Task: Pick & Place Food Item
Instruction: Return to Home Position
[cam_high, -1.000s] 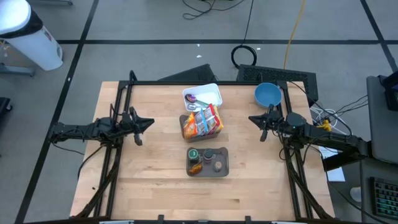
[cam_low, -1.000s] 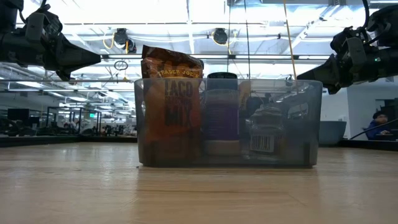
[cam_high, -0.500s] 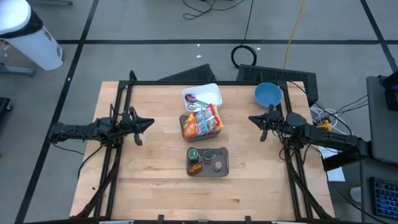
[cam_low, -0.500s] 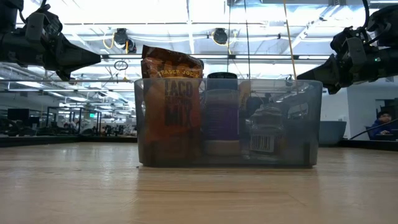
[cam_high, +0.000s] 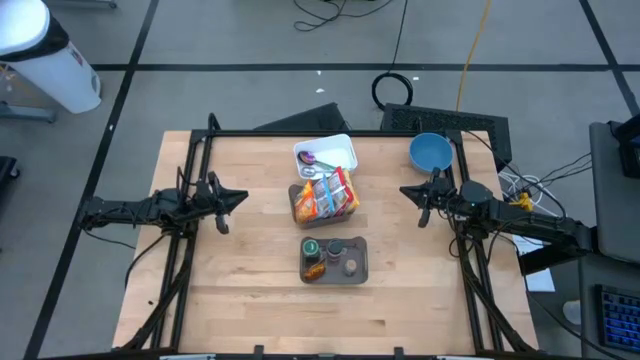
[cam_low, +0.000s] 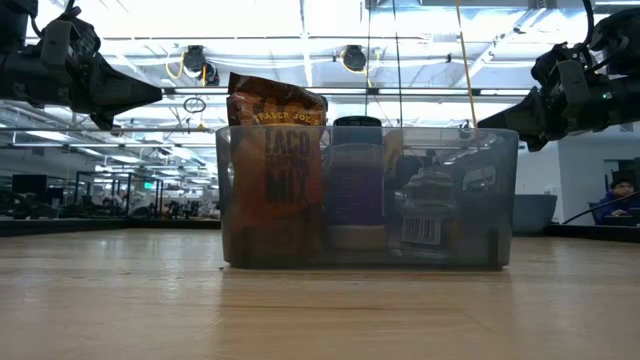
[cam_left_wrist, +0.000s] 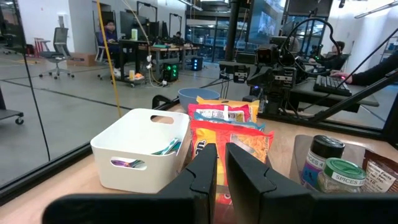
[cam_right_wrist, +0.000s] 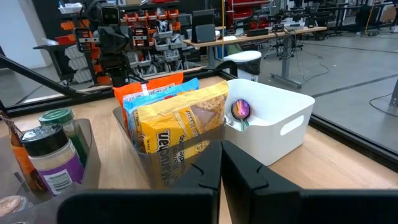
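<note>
Wood table, I count two black bins, one white bin, one blue bowl, left gripper and right gripper closed, empty

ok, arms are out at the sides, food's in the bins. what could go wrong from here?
1. The snack packs stand well above the rim of the far bin; a low arm pass could snag or tip them.
2. The taco mix pouch pokes above the near bin too, so it carries the same risk.
3. The blue bowl sits close to the right end effector; a swing might clip it. The left end effector has nothing nearby.
</note>
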